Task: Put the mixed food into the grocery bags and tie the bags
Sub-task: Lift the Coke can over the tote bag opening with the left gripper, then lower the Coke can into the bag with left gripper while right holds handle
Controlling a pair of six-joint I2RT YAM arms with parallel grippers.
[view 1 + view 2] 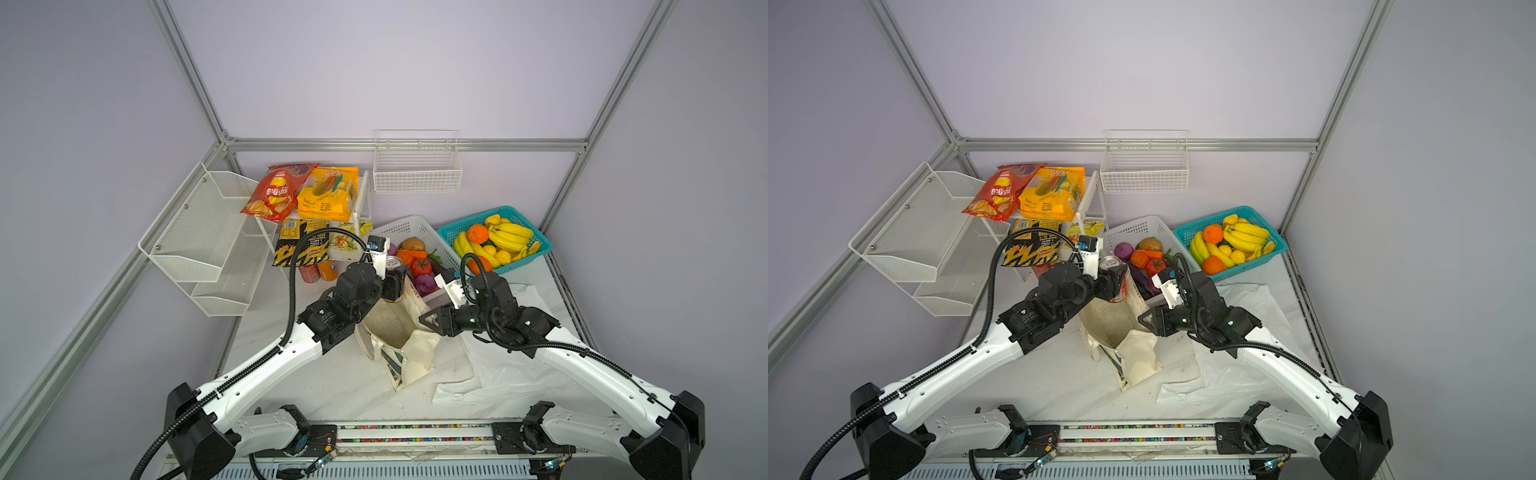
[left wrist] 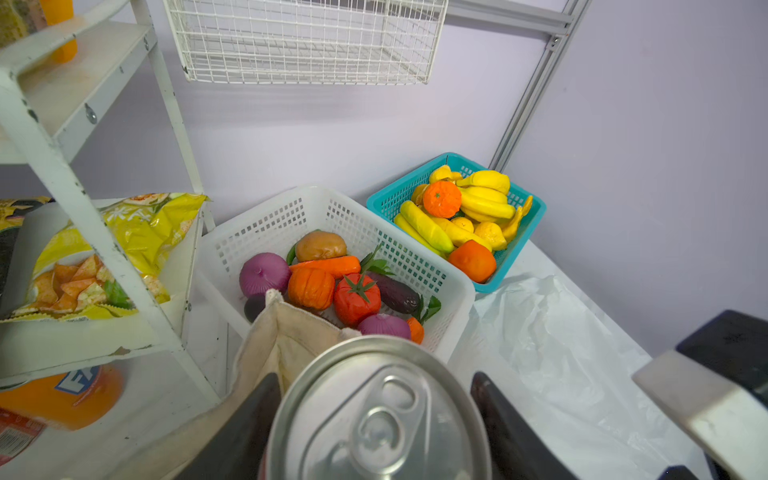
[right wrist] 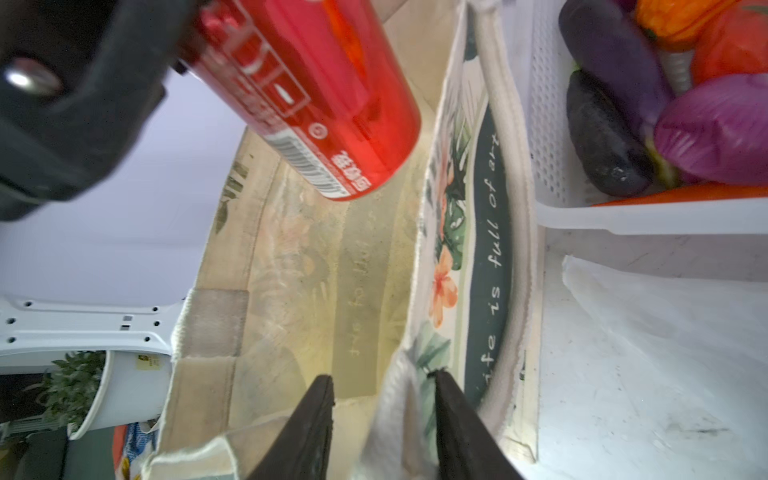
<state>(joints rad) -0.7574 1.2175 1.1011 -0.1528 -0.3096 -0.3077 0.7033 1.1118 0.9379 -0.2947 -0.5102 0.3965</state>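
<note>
My left gripper (image 1: 395,283) is shut on the reddish-brown drink can (image 1: 392,262), which it holds upright over the far end of the cream canvas tote (image 1: 390,326). The tote's mouth gapes. In the right wrist view the can (image 3: 316,91) hangs above the tote's inside (image 3: 316,291). My right gripper (image 1: 426,320) is open at the tote's right rim, and the rim fabric lies between its fingers (image 3: 453,415). The white plastic bag (image 1: 511,374) lies flat to the right. The black snack packet (image 1: 291,249) leans on the lower shelf. Two oranges (image 1: 478,234) (image 1: 480,264) sit in the teal basket.
A white lattice basket (image 1: 409,230) of vegetables stands just behind the tote. The teal basket (image 1: 536,249) also holds bananas and lemons. A white shelf rack (image 1: 361,199) carries red and yellow-orange packets. A mesh rack (image 1: 199,241) stands left, and a wire basket (image 1: 415,174) hangs on the back wall.
</note>
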